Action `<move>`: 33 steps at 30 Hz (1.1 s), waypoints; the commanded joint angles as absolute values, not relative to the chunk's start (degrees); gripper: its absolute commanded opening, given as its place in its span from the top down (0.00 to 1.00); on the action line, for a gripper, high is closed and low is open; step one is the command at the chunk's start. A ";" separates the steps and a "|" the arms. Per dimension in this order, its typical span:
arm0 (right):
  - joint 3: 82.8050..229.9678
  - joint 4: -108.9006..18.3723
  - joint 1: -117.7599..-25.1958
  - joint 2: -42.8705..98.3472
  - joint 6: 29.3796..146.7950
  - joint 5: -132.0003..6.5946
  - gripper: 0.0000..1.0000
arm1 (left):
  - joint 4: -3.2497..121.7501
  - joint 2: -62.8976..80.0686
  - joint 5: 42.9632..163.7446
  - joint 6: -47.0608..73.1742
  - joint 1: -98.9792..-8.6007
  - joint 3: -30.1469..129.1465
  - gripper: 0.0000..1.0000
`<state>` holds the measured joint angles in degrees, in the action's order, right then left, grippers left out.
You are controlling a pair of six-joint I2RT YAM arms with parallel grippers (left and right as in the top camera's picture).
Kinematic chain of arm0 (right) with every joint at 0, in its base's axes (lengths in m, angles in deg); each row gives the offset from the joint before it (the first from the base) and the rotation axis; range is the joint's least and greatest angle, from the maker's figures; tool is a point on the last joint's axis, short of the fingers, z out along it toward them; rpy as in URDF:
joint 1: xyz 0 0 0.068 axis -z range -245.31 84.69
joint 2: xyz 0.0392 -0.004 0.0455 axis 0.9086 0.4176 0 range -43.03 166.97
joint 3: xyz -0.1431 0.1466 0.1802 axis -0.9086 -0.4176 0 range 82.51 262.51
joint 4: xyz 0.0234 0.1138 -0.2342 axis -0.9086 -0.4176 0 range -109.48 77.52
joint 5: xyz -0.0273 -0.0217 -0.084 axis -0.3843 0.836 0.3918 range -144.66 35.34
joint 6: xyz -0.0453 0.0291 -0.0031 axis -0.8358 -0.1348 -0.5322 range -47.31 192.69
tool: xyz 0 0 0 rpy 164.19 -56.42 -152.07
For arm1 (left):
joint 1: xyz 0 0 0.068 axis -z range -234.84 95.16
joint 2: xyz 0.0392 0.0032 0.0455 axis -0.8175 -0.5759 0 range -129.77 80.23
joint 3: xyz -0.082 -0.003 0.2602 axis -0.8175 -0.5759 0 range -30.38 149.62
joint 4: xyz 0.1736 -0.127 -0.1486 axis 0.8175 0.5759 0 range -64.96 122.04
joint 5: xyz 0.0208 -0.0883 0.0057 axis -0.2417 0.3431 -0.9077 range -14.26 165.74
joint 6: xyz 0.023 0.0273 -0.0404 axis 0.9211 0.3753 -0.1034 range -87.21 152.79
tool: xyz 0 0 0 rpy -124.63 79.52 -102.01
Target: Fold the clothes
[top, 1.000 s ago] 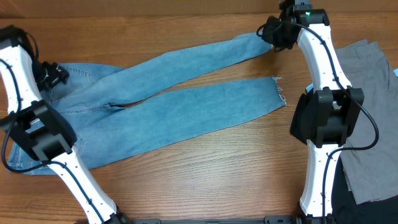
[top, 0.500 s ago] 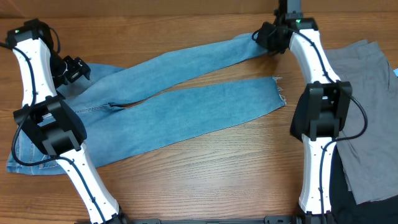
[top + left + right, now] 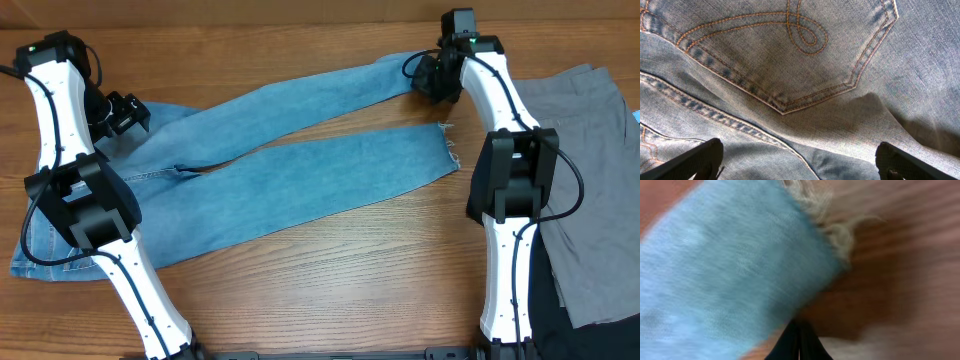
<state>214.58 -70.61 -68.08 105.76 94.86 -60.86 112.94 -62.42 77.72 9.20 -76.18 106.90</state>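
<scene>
The light blue jeans (image 3: 300, 170) lie flat across the table, waist at the left and both legs running right. My left gripper (image 3: 125, 110) hovers over the seat, wide open, its black fingertips (image 3: 705, 157) on either side of bare denim below a stitched back pocket (image 3: 790, 50). My right gripper (image 3: 428, 75) is at the frayed hem (image 3: 412, 68) of the far leg. In the right wrist view that gripper (image 3: 799, 336) is shut, its tips at the edge of the blurred blue cloth (image 3: 715, 270). I see no cloth between the tips.
A grey garment (image 3: 590, 150) lies at the right edge, with a black garment (image 3: 560, 330) below it. The near leg's frayed hem (image 3: 450, 150) ends beside the right arm's black middle joint. Wooden tabletop (image 3: 330, 290) shows in front.
My left arm has swung right from the table's left edge, bringing its gripper over the jeans' seat. My right gripper has shifted slightly toward me at the far hem.
</scene>
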 commanded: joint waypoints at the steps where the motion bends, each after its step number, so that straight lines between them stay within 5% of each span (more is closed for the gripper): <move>1: 215.21 -74.43 -67.93 106.89 93.11 -54.26 0.96 | 113.07 -62.59 78.70 10.53 -75.42 107.77 0.00; 33: 219.39 -59.83 -69.22 111.51 98.71 -68.24 0.96 | 113.53 -62.59 78.94 10.58 -74.63 107.77 0.00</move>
